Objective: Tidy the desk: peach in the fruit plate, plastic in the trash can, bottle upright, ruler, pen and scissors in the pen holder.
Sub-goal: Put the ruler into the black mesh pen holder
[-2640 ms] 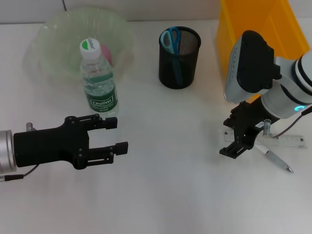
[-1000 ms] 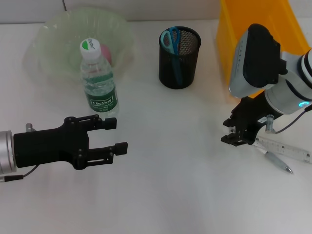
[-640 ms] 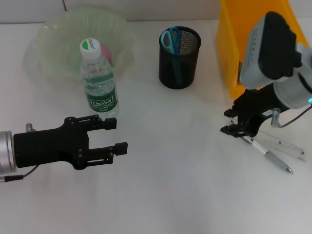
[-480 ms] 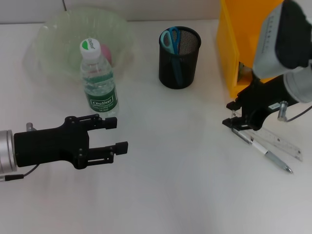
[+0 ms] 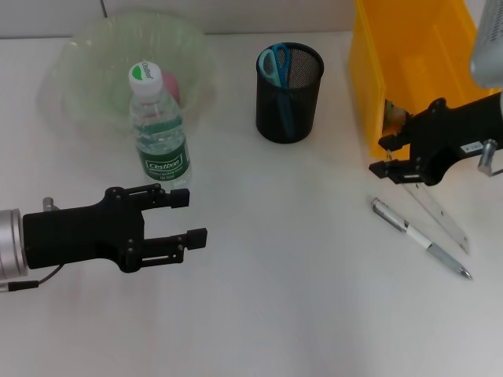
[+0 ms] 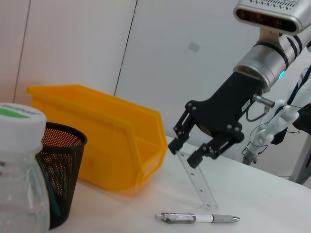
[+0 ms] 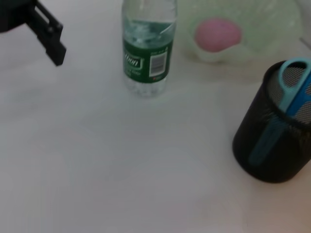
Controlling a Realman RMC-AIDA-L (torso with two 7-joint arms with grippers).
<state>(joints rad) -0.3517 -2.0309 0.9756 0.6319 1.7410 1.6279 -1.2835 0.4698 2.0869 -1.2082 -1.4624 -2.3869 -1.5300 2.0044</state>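
Observation:
My right gripper (image 5: 384, 157) hangs beside the yellow trash can (image 5: 416, 71), shut on one end of the clear ruler (image 5: 437, 214). The ruler slants down from it toward the table, as the left wrist view also shows with the ruler (image 6: 199, 180) under the right gripper (image 6: 187, 149). The pen (image 5: 420, 238) lies on the table just in front. The scissors (image 5: 275, 66) stand in the black mesh pen holder (image 5: 289, 94). The bottle (image 5: 159, 129) stands upright before the fruit plate (image 5: 94, 55), which holds the peach (image 5: 171, 85). My left gripper (image 5: 190, 217) is open, low at the left. No plastic trash is in view on the desk.
The trash can's near wall (image 6: 107, 131) stands close behind the held ruler. The pen holder (image 7: 274, 141) and the bottle (image 7: 147, 48) stand apart, with bare white desk between and in front of them.
My right gripper has risen and moved right toward the yellow trash can, tipping the ruler up by one end. The pen stayed on the table. The left arm has not moved.

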